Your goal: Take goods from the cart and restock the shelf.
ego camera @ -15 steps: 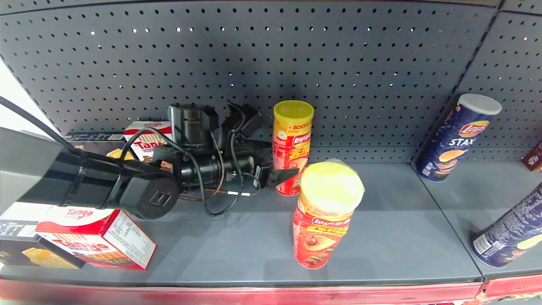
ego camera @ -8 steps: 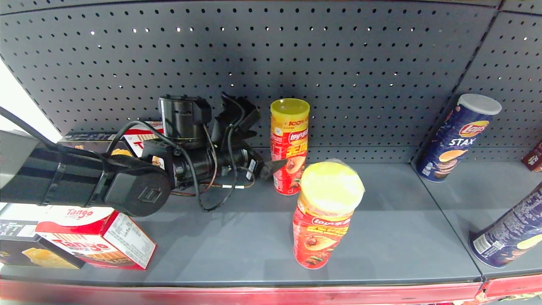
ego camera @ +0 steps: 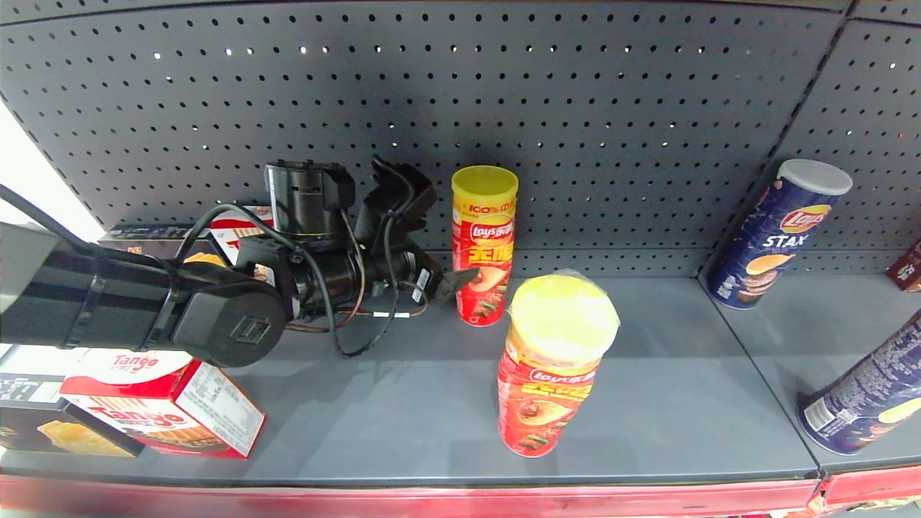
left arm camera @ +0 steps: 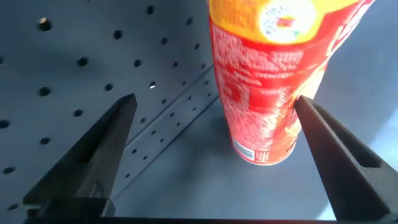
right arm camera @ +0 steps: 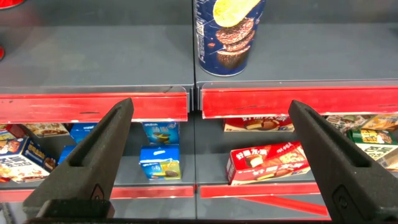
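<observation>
A red chip can with a yellow lid (ego camera: 483,244) stands upright at the back of the grey shelf (ego camera: 403,410), close to the pegboard. My left gripper (ego camera: 460,273) comes in level from the left, open, with its near fingertip at the can's left side. In the left wrist view the can (left arm camera: 261,93) stands just past the spread fingers of the left gripper (left arm camera: 216,104), close to one fingertip (left arm camera: 308,109). My right gripper (right arm camera: 211,106) is open and holds nothing, in front of lower shelves.
A second red can (ego camera: 550,367) stands nearer the shelf's front edge. Blue cans (ego camera: 773,234) (ego camera: 863,396) stand at the right. Wafer boxes (ego camera: 165,410) lie at the front left, another (ego camera: 241,226) behind my arm. Bare shelf lies between boxes and front can. A blue can (right arm camera: 229,31) stands above red shelf rails.
My left gripper has drawn back to the left, its near finger sliding off the front of the back can. That can has shifted slightly left. The front can has not moved.
</observation>
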Tool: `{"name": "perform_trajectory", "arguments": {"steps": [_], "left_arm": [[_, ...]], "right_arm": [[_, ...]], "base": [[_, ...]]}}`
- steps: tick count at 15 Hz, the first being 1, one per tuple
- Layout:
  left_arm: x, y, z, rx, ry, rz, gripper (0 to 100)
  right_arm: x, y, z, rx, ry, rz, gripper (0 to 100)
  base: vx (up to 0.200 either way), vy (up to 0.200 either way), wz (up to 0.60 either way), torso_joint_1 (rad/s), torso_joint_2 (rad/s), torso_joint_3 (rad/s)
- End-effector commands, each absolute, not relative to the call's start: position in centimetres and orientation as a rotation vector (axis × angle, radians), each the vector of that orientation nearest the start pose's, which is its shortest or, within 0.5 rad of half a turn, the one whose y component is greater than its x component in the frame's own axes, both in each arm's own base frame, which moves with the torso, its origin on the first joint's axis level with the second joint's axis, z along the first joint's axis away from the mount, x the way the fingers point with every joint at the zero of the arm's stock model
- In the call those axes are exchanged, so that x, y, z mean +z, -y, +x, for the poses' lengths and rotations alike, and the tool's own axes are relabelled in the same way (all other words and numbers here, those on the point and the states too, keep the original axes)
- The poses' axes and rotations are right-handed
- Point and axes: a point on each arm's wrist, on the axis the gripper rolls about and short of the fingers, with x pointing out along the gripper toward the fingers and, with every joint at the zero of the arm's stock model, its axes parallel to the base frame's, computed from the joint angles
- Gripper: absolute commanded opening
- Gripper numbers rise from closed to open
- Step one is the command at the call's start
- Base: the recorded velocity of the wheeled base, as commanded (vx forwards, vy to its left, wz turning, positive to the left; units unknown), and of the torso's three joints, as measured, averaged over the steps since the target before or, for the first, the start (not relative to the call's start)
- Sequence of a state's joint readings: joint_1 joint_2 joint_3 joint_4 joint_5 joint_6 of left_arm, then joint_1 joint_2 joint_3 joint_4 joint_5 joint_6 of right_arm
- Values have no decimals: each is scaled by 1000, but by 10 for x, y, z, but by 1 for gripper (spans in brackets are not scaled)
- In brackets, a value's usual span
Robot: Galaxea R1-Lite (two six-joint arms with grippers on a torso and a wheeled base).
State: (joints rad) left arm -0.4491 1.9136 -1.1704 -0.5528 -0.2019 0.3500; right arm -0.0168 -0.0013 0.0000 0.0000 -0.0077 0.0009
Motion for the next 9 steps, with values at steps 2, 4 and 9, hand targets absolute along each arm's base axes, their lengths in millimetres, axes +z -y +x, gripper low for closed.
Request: {"name": "perform_trajectory", "arguments": {"steps": [2, 4, 9], "left_arm": [[200, 166, 337, -659, -86, 363, 100], [202, 163, 332, -651, -87, 362, 100], [208, 152, 324, -533, -97, 377, 100]], "right_arm": [[75, 0, -23, -25, 0, 0, 100], [75, 0, -23, -25, 0, 2, 100], [75, 0, -23, -25, 0, 0, 100]], "base": [[0, 0, 0, 0, 0, 0], [0, 0, 0, 0, 0, 0], [0, 0, 0, 0, 0, 0]]}}
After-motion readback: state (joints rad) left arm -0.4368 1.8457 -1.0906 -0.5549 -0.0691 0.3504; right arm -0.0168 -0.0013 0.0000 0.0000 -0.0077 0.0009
